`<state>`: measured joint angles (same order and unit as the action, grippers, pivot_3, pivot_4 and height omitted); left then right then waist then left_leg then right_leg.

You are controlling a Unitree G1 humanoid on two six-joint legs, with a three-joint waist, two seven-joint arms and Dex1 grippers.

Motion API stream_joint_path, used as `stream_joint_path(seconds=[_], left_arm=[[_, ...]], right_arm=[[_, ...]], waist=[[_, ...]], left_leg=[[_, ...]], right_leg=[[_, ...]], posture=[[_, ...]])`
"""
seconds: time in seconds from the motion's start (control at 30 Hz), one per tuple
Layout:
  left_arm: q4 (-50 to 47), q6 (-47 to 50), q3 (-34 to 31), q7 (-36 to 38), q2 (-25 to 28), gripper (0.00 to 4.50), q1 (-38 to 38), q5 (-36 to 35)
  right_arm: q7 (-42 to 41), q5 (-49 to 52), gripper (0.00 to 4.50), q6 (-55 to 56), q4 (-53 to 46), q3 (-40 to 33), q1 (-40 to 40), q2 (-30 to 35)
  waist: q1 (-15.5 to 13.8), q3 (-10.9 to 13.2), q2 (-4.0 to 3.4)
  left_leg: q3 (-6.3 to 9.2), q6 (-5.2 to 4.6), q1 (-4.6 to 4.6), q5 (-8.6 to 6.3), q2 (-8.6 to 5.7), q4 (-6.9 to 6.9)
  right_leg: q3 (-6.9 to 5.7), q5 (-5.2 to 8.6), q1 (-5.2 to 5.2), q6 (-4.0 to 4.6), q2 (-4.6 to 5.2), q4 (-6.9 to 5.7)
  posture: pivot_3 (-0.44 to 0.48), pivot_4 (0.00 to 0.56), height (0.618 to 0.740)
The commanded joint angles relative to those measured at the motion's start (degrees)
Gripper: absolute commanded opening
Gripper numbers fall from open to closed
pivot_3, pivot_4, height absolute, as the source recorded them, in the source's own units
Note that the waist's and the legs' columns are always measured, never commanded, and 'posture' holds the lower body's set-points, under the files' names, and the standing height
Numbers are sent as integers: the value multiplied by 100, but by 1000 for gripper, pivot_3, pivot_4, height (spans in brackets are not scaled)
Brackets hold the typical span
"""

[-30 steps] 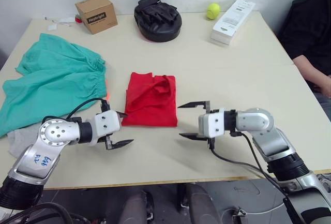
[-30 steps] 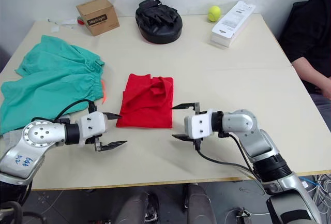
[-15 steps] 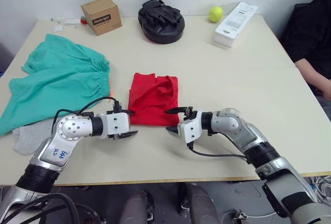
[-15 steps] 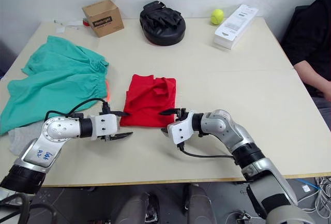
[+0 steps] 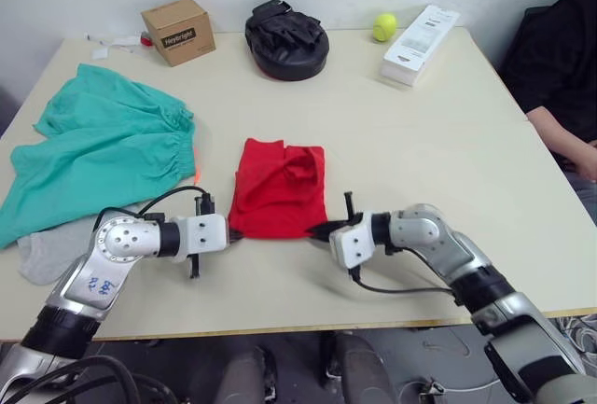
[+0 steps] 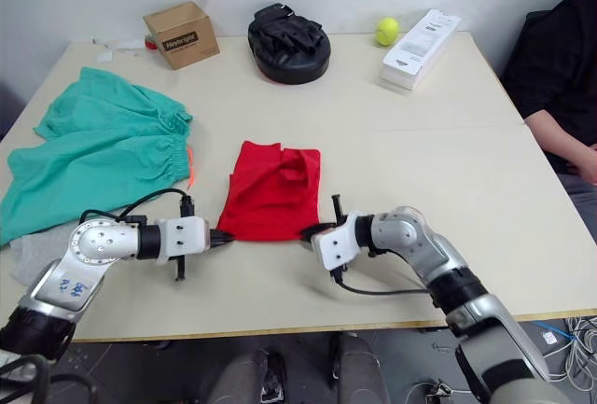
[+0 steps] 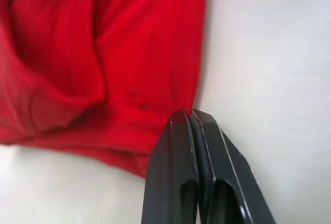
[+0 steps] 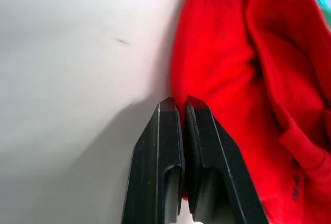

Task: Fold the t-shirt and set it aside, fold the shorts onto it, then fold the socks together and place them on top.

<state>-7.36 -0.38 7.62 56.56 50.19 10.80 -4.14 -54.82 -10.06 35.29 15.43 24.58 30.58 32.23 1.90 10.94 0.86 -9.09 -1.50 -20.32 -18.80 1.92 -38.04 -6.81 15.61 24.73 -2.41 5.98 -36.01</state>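
Note:
The red t-shirt (image 5: 280, 189) lies folded in a small rectangle at the middle of the table. My left gripper (image 5: 233, 233) is at its near left corner, fingers shut on the cloth edge (image 7: 155, 105). At the near right corner my right gripper (image 5: 315, 231) is likewise shut on the shirt's edge (image 8: 207, 79). The teal-green shorts (image 5: 103, 157) are spread flat at the left of the table. A bit of the grey socks (image 5: 42, 250) shows by the shorts' near edge, partly under them.
Along the far edge stand a cardboard box (image 5: 177, 29), a black padded mitt (image 5: 284, 38), a yellow tennis ball (image 5: 383, 26) and a white carton (image 5: 420, 31). A person in black (image 5: 560, 77) sits at the table's right side.
Both grippers have come down at the t-shirt's near corners. Their fingers went from wide open to shut on the cloth.

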Motion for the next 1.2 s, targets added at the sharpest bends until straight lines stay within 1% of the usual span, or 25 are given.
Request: stream_joint_path(seconds=[0.03, 0.1, 0.17, 0.27, 0.4, 0.53, 0.67, 0.77, 0.83, 0.9, 0.97, 1.03, 1.1, 1.2], left_arm=[[-546, 305, -130, 457, 379, 18, -577, -247], [-932, 379, -296, 340, 496, 18, -1052, -228], [-1268, 518, -433, 183, 488, 18, -1437, -241], [-1568, 596, -469, -1, 408, 18, -1771, -125], [-1786, 647, -508, -156, 363, 18, -1994, -36], [-1844, 679, -566, -280, 339, 18, -2122, 49], [-1923, 954, -777, -193, 292, 18, -2144, -387], [-2016, 1382, -1096, -95, 279, 614, -2018, -885], [-2027, 1527, -1277, -30, 306, 1195, -1830, -1093], [-1983, 1516, -1363, -15, 333, 1895, -1629, -1118], [-1858, 1276, -1356, 9, 378, 2532, -1389, -954], [-1692, 1104, -1337, -59, 311, 3129, -1059, -866], [-1509, 957, -1267, -49, 239, 3129, -722, -845], [-1389, 834, -930, 204, 209, 3129, -423, -828]], right_arm=[[-403, 451, 0, -158, -635, -66, -253, 319], [-599, 665, 0, -282, -1049, -144, -597, 605], [-683, 769, 0, -368, -1358, -210, -884, 830], [-714, 886, 0, -626, -1702, -261, -1186, 1023], [-668, 894, 0, -909, -2042, -341, -1440, 1112], [-653, 945, 0, -1131, -2179, -439, -1583, 1100], [-914, 1183, 0, -1119, -2191, -409, -1651, 1182], [-1071, 1577, 759, -1213, -2315, -500, -1756, 1229], [-1201, 1885, 1376, -1215, -2446, -608, -1807, 1308], [-1274, 2209, 2142, -1370, -2615, -792, -1843, 1374], [-1408, 2624, 2806, -1734, -2853, -993, -1823, 1500], [-1489, 2805, 2816, -1989, -2943, -1157, -1727, 1601], [-1536, 2896, 2816, -2224, -2867, -1289, -1547, 1636], [-1568, 2891, 2816, -2419, -2520, -1405, -1151, 1527]], waist=[[8, 0, 0], [-12, 0, 0], [-30, 1, 0], [-47, 0, 0], [-53, 0, -1], [-53, 0, -1], [-52, 0, -1], [-53, 1, 0], [-61, 1, 0], [-67, 2, 2], [-69, 2, 2], [-75, 2, 2], [-96, 3, 3], [-79, 3, 2]], left_leg=[[-1, 0, 0, -5, 5, 0], [0, 0, -1, -7, 7, -1], [1, -2, 2, -13, 8, -2], [3, -4, 7, -26, 7, -3], [8, 2, 11, -33, 7, -2], [7, 0, 9, -33, 8, -1], [7, -3, 9, -34, 7, -2], [8, -4, 6, -34, 9, -2], [10, -4, 3, -34, 9, -2], [11, -5, 2, -33, 9, -5], [12, -4, 3, -33, 9, -8], [12, -3, 3, -33, 9, -8], [14, -3, 3, -34, 9, -8], [13, -2, 2, -33, 9, -8]], right_leg=[[0, 0, -3, 0, -7, 3], [0, 0, -2, 0, -9, 16], [0, 2, -5, 1, -8, 19], [0, 2, -10, 2, -5, 21], [-1, 4, -14, 5, -5, 17], [-2, 4, -13, 6, -5, 19], [-3, 4, -13, 6, -5, 21], [-5, 5, -10, 6, -6, 21], [-7, 5, -9, 6, -6, 22], [-8, 4, -10, 6, -6, 21], [-8, 4, -12, 6, -6, 20], [-8, 4, -11, 6, -5, 20], [-9, 4, -12, 6, -6, 20], [-10, 4, -10, 6, -6, 20]], posture=[[0, 150, 740], [0, 150, 740], [0, 150, 740], [0, 150, 740], [0, 150, 740], [0, 150, 740], [0, 150, 740], [0, 150, 740], [0, 150, 740], [0, 150, 740], [0, 150, 740], [0, 150, 740], [0, 150, 740], [0, 150, 740]])
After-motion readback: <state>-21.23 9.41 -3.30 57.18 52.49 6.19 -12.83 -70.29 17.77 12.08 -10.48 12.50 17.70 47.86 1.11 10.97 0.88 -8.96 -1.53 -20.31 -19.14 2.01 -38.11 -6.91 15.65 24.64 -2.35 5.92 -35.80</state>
